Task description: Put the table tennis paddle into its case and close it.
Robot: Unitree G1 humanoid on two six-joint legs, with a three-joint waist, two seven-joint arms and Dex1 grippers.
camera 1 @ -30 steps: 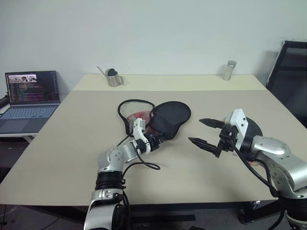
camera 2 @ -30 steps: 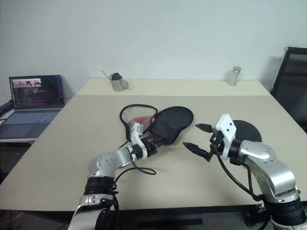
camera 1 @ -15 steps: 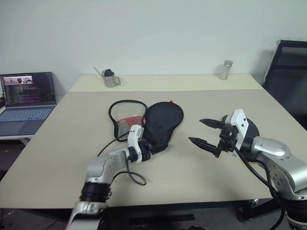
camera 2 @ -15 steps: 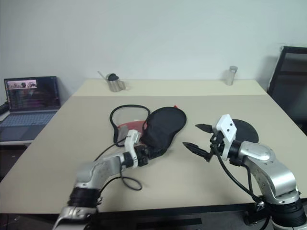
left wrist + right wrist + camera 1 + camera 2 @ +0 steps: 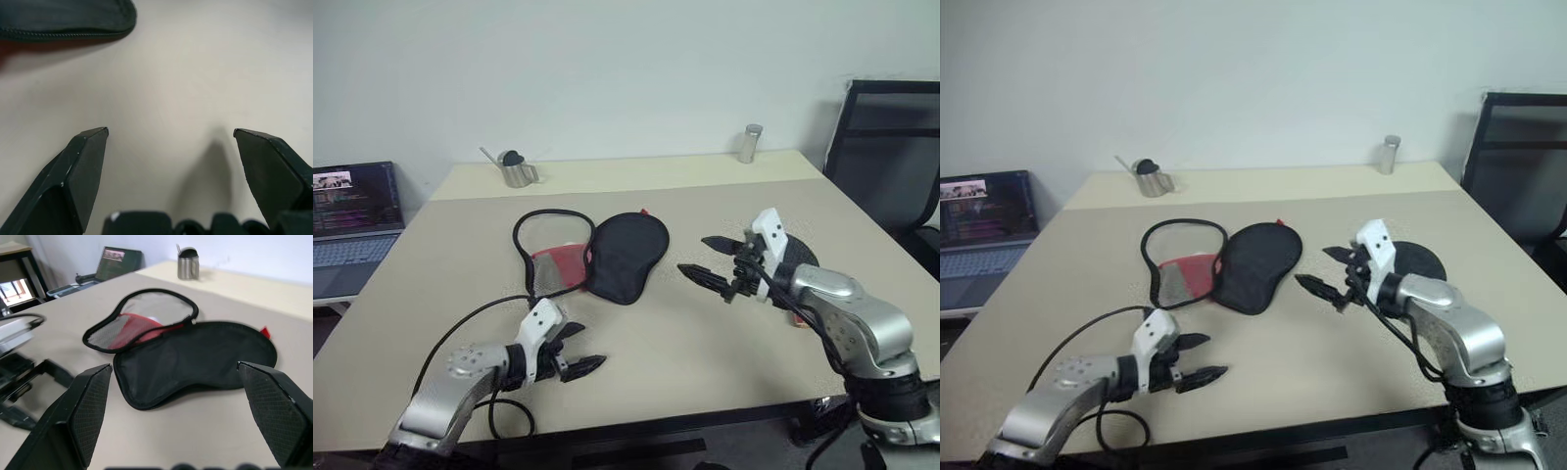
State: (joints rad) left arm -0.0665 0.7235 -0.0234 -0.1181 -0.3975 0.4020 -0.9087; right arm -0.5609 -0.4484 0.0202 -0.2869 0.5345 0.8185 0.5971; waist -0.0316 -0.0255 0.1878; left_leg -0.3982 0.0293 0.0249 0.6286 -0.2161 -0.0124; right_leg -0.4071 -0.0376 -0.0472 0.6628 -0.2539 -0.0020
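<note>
The case (image 5: pixel 625 257) lies opened flat in the middle of the table, black half on the right, and its mesh half (image 5: pixel 551 245) with a red inside on the left. The table tennis paddle (image 5: pixel 1418 260) shows as a black round face on the table, partly hidden behind my right arm. My right gripper (image 5: pixel 695 255) hovers open just right of the case, pointing at it, nothing between its fingers. My left gripper (image 5: pixel 587 346) is open and empty over bare table near the front edge, well short of the case (image 5: pixel 63 19).
A metal cup (image 5: pixel 516 168) and a metal cylinder (image 5: pixel 751 143) stand at the far edge of the table. A laptop (image 5: pixel 352 211) sits on a side desk to the left and a black chair (image 5: pixel 886 147) stands to the right. A black cable (image 5: pixel 475 318) trails from my left arm.
My left gripper let go of the case's black half, opened and drew back toward the front left. The black half now lies flat. My right gripper edged toward the case. The camera has shifted.
</note>
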